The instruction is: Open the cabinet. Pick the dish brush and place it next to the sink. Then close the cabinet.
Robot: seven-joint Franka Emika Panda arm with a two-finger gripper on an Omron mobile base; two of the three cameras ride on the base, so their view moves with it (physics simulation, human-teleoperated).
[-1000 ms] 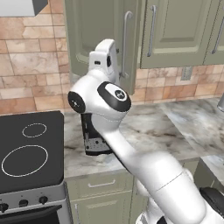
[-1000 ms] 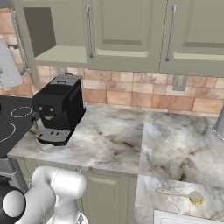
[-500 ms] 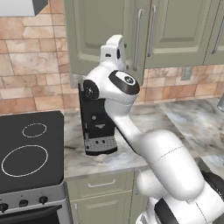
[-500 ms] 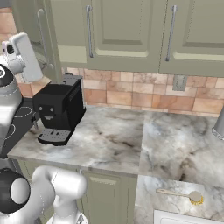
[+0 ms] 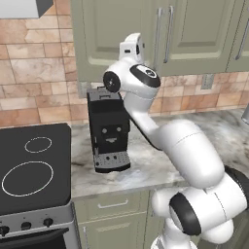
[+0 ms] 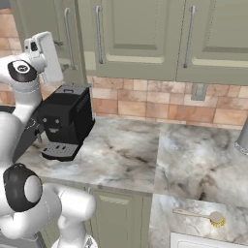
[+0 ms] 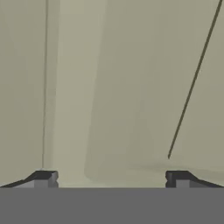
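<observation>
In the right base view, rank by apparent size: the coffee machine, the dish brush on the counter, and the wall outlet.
1. coffee machine, clearly largest.
2. dish brush, long but thin, and nearer the camera, which may flatter it.
3. wall outlet, smallest; farther back on the tiles, so the gap to the brush is unsure.

The arm covers part of the coffee machine [image 5: 108, 130], and the cabinet [image 6: 145, 34] top runs off frame.

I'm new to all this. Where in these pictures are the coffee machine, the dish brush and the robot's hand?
coffee machine [image 6: 68, 121]: right base view, on its black front.
dish brush [image 6: 199, 215]: right base view, on its pale handle, lying on the counter.
hand [image 7: 112, 178]: hand view, midway between the two dark fingertips, which stand apart.
</observation>
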